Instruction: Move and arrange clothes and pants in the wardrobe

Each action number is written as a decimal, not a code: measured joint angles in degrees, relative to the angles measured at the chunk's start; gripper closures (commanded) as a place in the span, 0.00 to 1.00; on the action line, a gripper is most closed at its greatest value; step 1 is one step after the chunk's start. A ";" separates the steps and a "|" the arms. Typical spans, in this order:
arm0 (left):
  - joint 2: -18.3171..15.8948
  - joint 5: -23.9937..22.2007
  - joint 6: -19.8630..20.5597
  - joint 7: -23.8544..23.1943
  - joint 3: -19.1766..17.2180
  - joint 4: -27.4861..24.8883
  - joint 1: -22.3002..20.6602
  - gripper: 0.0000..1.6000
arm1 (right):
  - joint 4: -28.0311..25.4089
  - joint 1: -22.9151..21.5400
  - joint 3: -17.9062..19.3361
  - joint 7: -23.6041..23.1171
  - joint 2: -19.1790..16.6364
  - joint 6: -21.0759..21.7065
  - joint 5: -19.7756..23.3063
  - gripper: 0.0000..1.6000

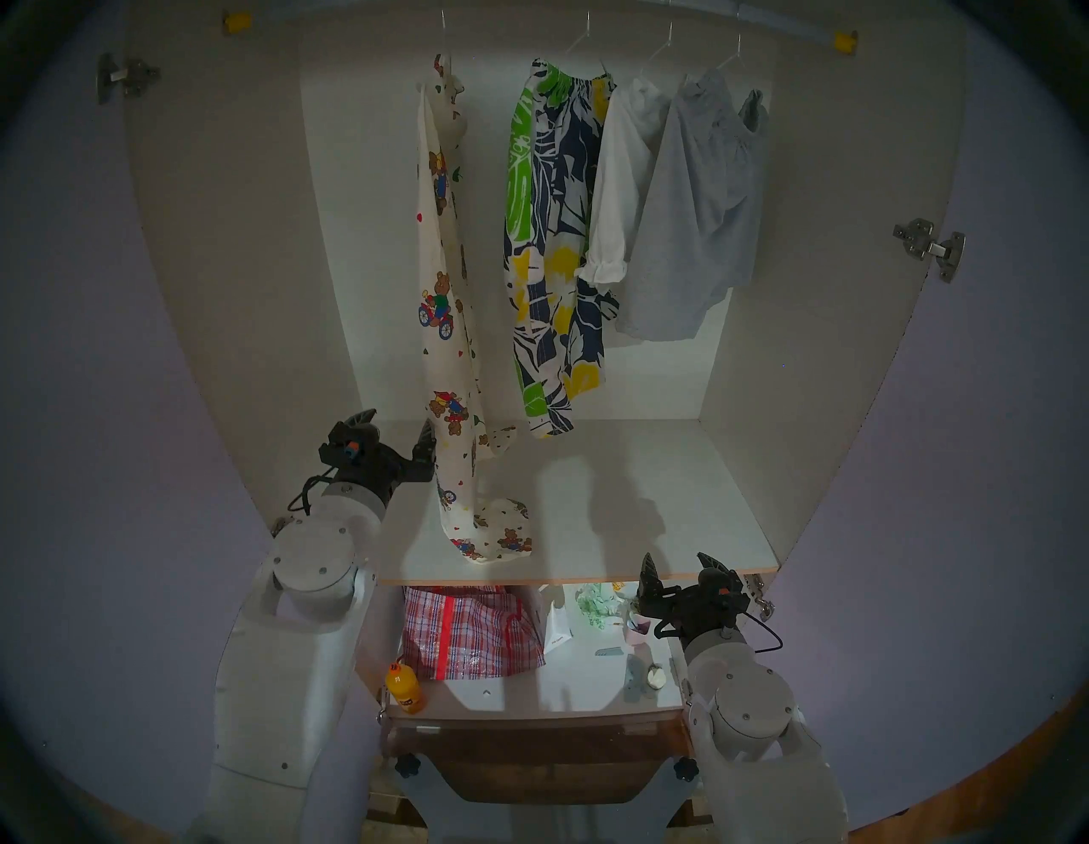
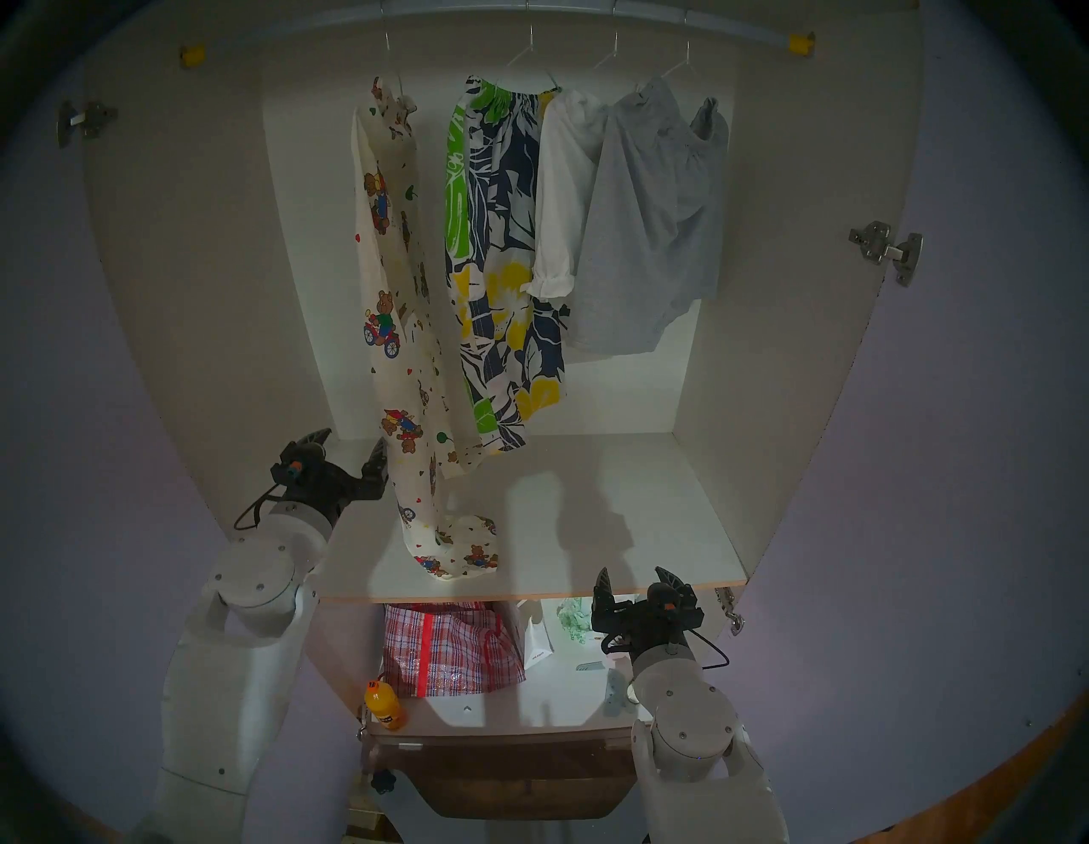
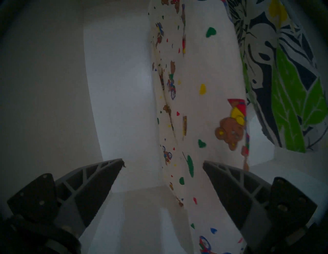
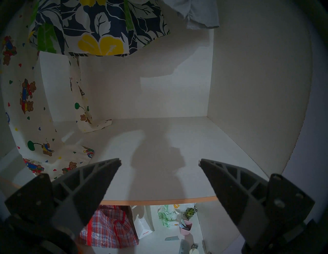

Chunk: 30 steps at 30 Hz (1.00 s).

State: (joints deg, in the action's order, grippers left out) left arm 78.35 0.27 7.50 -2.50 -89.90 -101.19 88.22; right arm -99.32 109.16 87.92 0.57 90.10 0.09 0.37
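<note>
In the wardrobe (image 1: 236, 265), four garments hang on wire hangers from the grey rail (image 1: 789, 25). From left to right they are the long cream bear pants (image 1: 439, 294), the leaf-print pants (image 1: 554, 236), the white shirt (image 1: 619, 177) and the grey T-shirt (image 1: 689, 224). The bear pants' leg ends lie crumpled on the white shelf (image 1: 648, 471). My left gripper (image 1: 396, 425) is open and empty just left of the bear pants' lower leg (image 3: 204, 106). Its right finger is close against the cloth. My right gripper (image 1: 676, 560) is open and empty at the shelf's front edge (image 4: 159, 201).
Below the shelf sit a red plaid bag (image 1: 471, 636), an orange bottle (image 1: 405, 686), a white paper bag (image 1: 557, 627), a pink cup (image 1: 638, 627) and small clutter. Both lilac doors (image 1: 71, 412) stand open, with steel hinges (image 1: 928, 247) on the side panels.
</note>
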 measured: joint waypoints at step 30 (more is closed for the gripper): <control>-2.94 -5.75 3.19 -3.09 -1.65 -14.48 5.79 0.00 | 0.02 0.02 0.00 0.00 -0.01 0.00 0.00 0.00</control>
State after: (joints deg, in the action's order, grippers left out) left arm 75.41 -5.48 10.69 -5.59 -91.56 -115.66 94.01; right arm -99.29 109.17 87.93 0.57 90.09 0.10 0.37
